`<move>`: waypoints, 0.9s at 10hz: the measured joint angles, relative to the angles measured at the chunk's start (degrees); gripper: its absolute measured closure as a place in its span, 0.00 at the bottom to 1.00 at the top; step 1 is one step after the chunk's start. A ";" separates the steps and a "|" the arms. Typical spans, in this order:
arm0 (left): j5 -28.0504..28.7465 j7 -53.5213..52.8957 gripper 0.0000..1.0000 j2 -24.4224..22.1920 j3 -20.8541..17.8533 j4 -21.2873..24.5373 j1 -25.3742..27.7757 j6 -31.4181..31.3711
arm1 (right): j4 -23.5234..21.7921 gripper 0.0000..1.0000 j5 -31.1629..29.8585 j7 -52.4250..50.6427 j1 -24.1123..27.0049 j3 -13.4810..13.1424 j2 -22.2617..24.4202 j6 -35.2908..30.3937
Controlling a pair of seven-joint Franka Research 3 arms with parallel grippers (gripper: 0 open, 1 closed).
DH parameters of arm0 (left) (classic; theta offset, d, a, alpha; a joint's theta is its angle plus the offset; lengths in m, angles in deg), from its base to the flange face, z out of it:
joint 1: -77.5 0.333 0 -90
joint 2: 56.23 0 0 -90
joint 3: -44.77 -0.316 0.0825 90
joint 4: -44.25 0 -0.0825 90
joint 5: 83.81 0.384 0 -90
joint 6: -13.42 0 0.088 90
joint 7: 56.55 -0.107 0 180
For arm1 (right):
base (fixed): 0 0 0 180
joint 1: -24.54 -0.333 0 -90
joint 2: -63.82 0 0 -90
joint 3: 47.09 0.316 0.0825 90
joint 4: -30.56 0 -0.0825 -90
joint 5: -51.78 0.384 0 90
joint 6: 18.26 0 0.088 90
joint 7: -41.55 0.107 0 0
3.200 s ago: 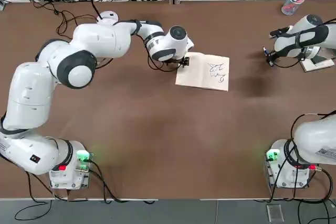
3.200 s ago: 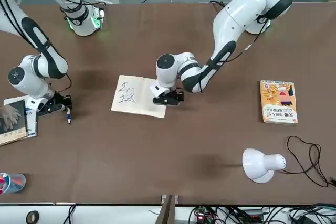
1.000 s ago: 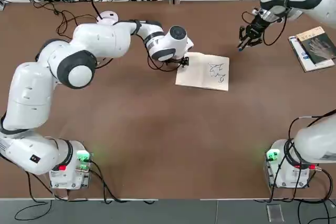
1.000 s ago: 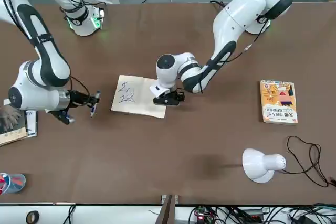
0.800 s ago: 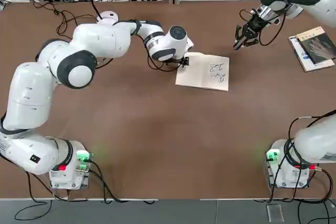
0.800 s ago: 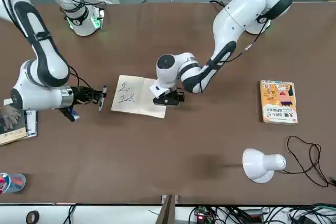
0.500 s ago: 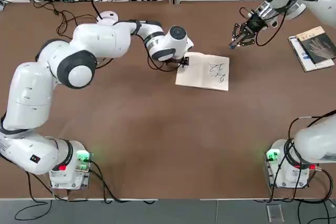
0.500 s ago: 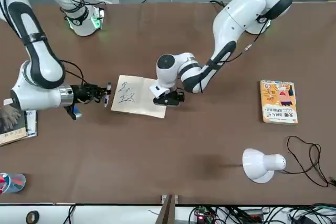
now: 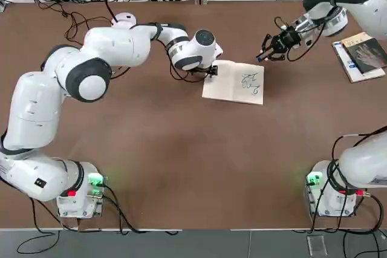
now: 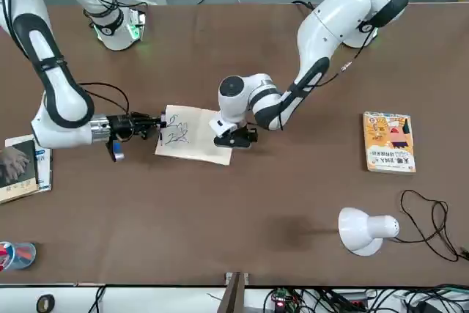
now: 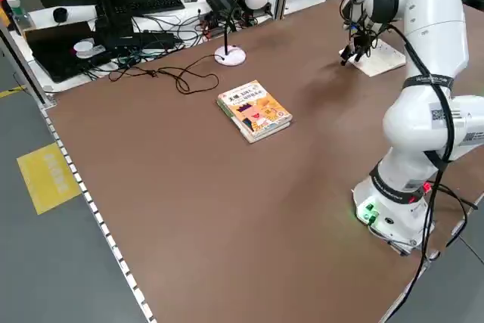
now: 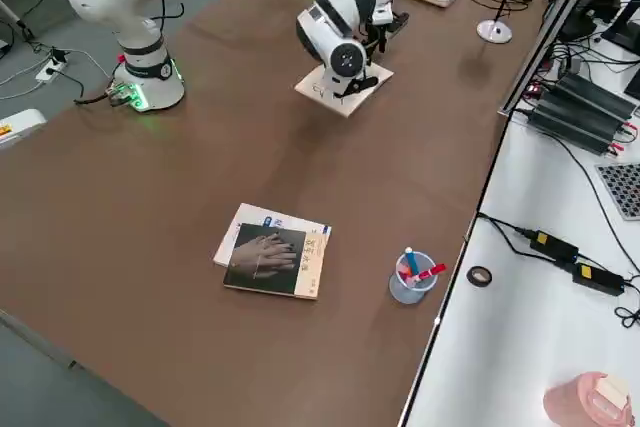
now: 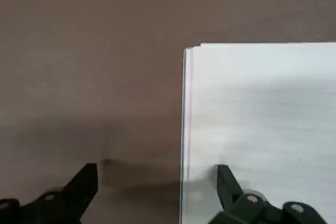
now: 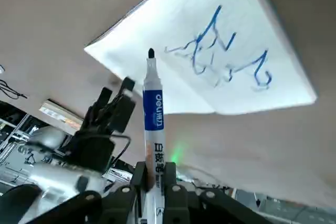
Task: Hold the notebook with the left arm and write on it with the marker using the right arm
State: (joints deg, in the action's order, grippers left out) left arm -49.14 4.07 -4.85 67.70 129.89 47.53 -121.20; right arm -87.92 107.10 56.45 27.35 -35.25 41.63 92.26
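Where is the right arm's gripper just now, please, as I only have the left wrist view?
Observer: The right gripper lies level at the edge of the cream-white rectangular notebook, opposite the left gripper.
Operator: Is it holding anything?
Observer: Yes, it is shut on the slim white marker with a blue band, bare tip towards the page.
Operator: Is the page blank?
Observer: No, blue ink scribbles cover the half nearer the marker.
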 joint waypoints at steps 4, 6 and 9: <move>0.00 0.00 0.00 0.00 -0.02 -0.01 0.01 0.00 | -4.00 0.82 1.32 -3.00 0.00 -0.02 -0.72 2.17; 0.00 0.00 0.00 0.00 -0.03 -0.01 0.01 0.00 | -4.83 0.82 1.70 -3.14 0.00 -0.02 -0.72 2.35; 0.00 -0.35 0.00 0.00 -0.04 -0.02 0.01 0.00 | -5.79 0.82 2.03 -3.42 -0.02 -0.01 -0.72 2.39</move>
State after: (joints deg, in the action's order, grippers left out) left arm -49.14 3.72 -4.85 67.66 129.87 47.53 -121.21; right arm -93.71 109.13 53.03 27.33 -35.26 40.92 94.65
